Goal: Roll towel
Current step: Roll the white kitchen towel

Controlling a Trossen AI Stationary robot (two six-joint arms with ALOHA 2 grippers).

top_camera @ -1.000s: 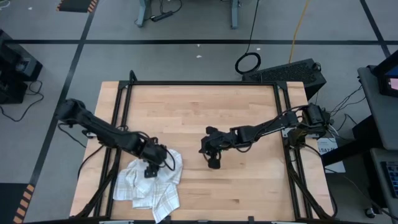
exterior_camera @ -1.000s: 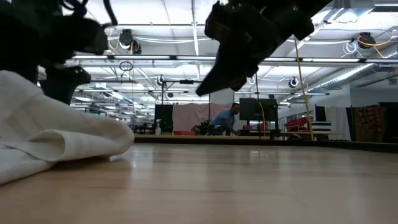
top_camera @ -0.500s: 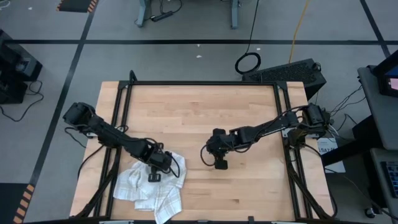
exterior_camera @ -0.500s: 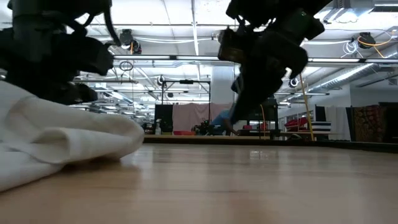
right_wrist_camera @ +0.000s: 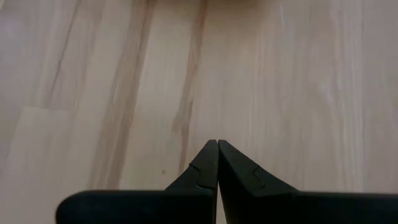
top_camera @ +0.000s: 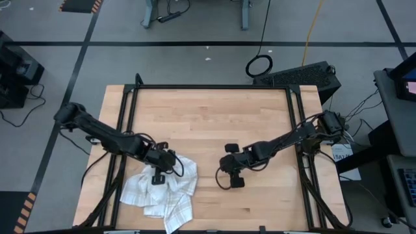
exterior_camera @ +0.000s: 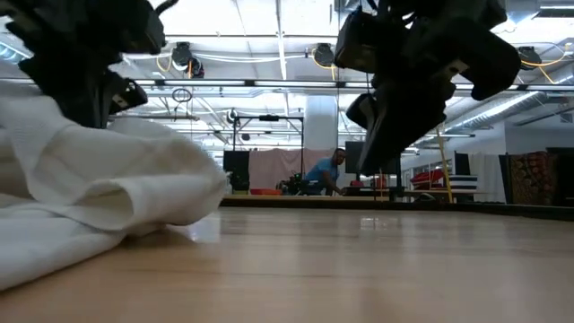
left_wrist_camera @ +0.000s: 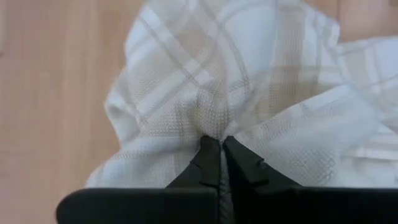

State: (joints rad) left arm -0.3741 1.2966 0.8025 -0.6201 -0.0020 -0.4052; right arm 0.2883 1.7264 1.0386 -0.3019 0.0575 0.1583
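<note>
Left side of the table (top_camera: 208, 110): the towel (top_camera: 164, 195) lies crumpled near the front-left corner, bunched in loose folds with no edge squared and no roll begun. The plaid lines run at odd angles across the heap.

Left gripper (top_camera: 158, 177) sits on the upper part of the heap. In the left wrist view its fingers (left_wrist_camera: 209, 163) are pinched together on a gathered pucker of the cloth, so it has a hold of a fold near the middle, not a corner.

Right of the towel: bare wood, then the right gripper (top_camera: 236, 182), well apart from the cloth, low over the table. Its fingers (right_wrist_camera: 208, 163) are closed and hold nothing.

Progress, as judged: very early. Towel needs to be pulled out flat and straightened first; rolling itself has not started.
</note>
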